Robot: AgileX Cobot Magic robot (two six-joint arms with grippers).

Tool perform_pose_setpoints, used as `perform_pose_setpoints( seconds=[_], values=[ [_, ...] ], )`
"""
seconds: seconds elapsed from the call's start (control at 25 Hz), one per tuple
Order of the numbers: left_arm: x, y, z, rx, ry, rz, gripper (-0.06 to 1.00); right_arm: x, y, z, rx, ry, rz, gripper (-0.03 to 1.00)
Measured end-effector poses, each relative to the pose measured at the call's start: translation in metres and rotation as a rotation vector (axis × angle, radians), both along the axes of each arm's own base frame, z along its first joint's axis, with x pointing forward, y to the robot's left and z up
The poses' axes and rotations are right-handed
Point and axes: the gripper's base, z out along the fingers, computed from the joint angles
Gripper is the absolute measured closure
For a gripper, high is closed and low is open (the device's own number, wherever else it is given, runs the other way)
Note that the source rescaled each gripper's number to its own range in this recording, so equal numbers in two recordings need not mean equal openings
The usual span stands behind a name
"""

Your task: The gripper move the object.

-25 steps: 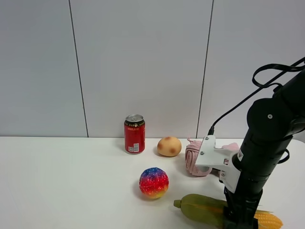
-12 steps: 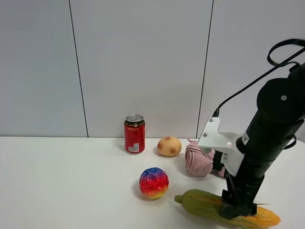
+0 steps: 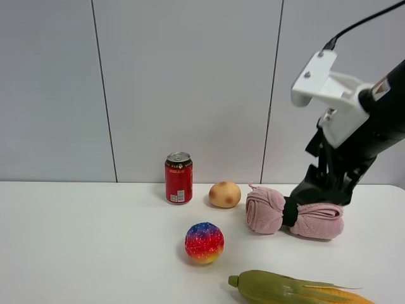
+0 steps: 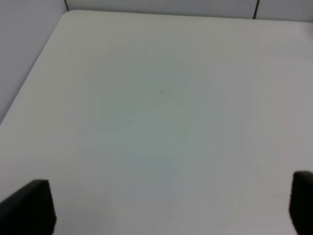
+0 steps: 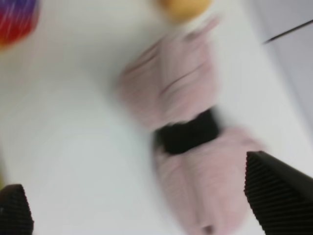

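The toy corn cob [image 3: 297, 291], yellow kernels in green husk, lies flat at the table's front edge, right of centre, with nothing touching it. My right gripper [image 3: 323, 190] hangs well above and behind it, over the pink towel roll. The right wrist view, blurred, shows its fingers spread wide with nothing between them [image 5: 146, 200]; only a sliver of the corn shows there, at the left edge. My left gripper [image 4: 165, 205] is open over bare white table in the left wrist view and is out of the exterior view.
A red can [image 3: 178, 178] stands at the back. A tan potato [image 3: 224, 194] lies beside it. A rainbow ball [image 3: 204, 242] sits left of the corn. A pink towel roll [image 3: 269, 212] with a black band lies under the right gripper and shows in the right wrist view [image 5: 171, 93].
My right gripper has let go of the corn and risen up and back, from the cob to above the towel roll. The corn now lies free, shifted slightly left.
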Motion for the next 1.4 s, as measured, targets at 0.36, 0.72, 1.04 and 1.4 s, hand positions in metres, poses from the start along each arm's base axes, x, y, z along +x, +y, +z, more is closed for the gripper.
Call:
perform_pose_setpoints(
  seconds=[0.36,0.72,1.04,1.4],
  values=[
    [0.0,0.0,0.0,0.0,0.0,0.0,-0.06,-0.021,-0.009,0.02,0.005,0.009,-0.005,0.15],
    [0.0,0.0,0.0,0.0,0.0,0.0,-0.06,-0.044,-0.02,0.06,0.19,-0.123,-0.098,0.0],
    [0.0,0.0,0.0,0.0,0.0,0.0,-0.06,-0.105,-0.05,0.098,0.394,-0.132,-0.244,-0.01],
    [0.0,0.0,0.0,0.0,0.0,0.0,-0.06,-0.155,-0.094,0.087,0.373,-0.121,-0.465,0.01]
  ],
)
